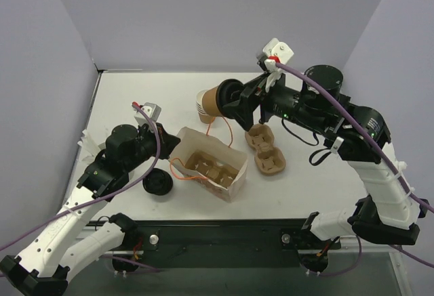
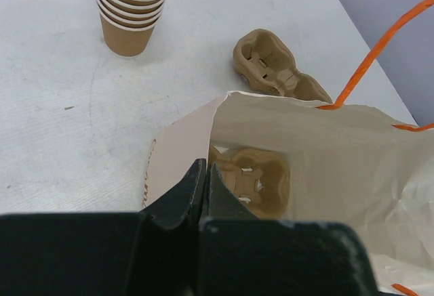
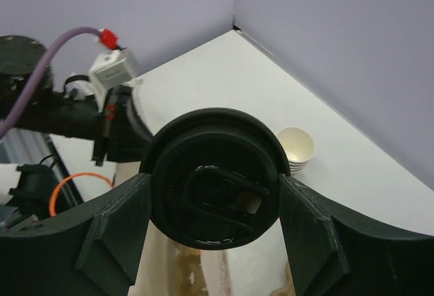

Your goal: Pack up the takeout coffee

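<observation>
The takeout coffee, a tan paper cup with a black lid, is held on its side in the air above the far end of the white paper bag. My right gripper is shut on it. In the right wrist view the fingers press on both sides of the lid, which faces the camera. My left gripper is shut at the bag's left rim. In the left wrist view one finger lies outside the bag wall and one inside.
A pulp cup carrier lies inside the bag. A second carrier lies on the table to the right of the bag. A stack of nested tan cups stands behind the bag. A loose black lid lies at the front left. Orange handles stick up from the bag.
</observation>
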`<move>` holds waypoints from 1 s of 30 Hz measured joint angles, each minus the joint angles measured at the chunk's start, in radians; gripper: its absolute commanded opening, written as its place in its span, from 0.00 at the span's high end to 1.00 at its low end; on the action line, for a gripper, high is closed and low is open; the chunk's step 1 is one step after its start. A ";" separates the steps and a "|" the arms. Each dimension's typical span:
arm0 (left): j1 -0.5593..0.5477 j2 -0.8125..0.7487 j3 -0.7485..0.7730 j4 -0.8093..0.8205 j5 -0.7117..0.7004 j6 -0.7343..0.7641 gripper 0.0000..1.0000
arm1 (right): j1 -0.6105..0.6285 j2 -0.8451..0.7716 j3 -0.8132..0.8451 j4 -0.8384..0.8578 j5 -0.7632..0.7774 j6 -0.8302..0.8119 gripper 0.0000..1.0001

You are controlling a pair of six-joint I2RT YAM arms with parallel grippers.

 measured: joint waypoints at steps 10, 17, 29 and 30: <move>0.000 0.013 0.007 0.000 -0.002 -0.039 1.00 | 0.202 -0.061 -0.232 0.000 -0.004 0.061 0.48; 0.000 0.020 0.011 0.002 -0.009 -0.053 1.00 | 0.280 -0.051 -0.356 -0.010 0.045 0.044 0.48; 0.000 0.050 0.040 0.153 -0.024 -0.022 1.00 | 0.275 0.074 -0.491 0.045 0.150 -0.170 0.50; 0.000 0.041 0.032 0.168 -0.023 -0.021 1.00 | 0.270 0.075 -0.494 0.055 0.149 -0.186 0.50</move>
